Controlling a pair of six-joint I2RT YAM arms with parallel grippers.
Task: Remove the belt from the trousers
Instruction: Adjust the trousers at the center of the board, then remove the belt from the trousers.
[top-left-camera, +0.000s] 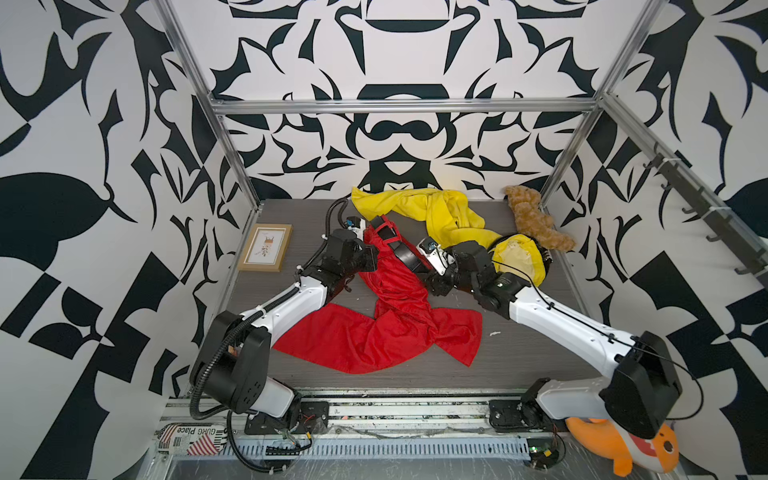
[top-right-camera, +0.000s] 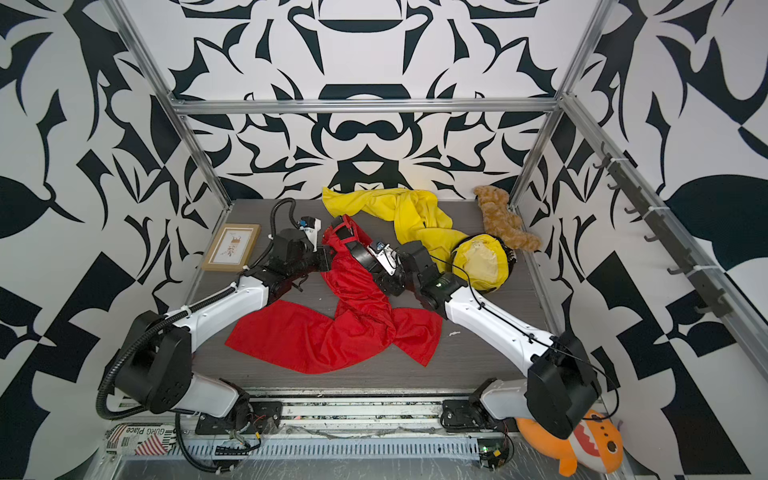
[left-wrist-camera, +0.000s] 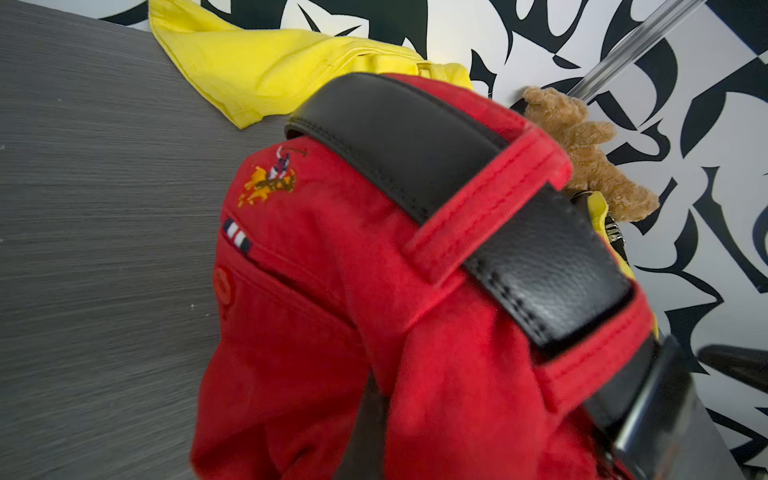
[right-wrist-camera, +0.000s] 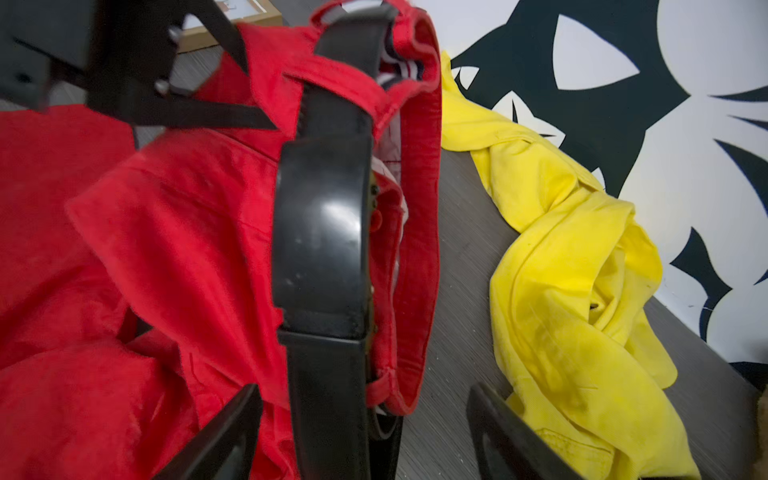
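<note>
Left pincer (top-left-camera: 372, 255) clamped on red trousers (top-left-camera: 374, 332), tips hidden by fabric, right pincer (right-wrist-camera: 363, 388) wide open astride belt (right-wrist-camera: 328, 374)

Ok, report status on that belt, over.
Left end effector shut on red trousers at waist; right end effector open, astride belt. Belt threaded through loops. Yellow trousers beside, clear of belt.

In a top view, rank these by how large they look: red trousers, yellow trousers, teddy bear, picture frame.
1. red trousers, clearly the largest.
2. yellow trousers.
3. teddy bear and picture frame: they look about alike, so I leave them unranked.
</note>
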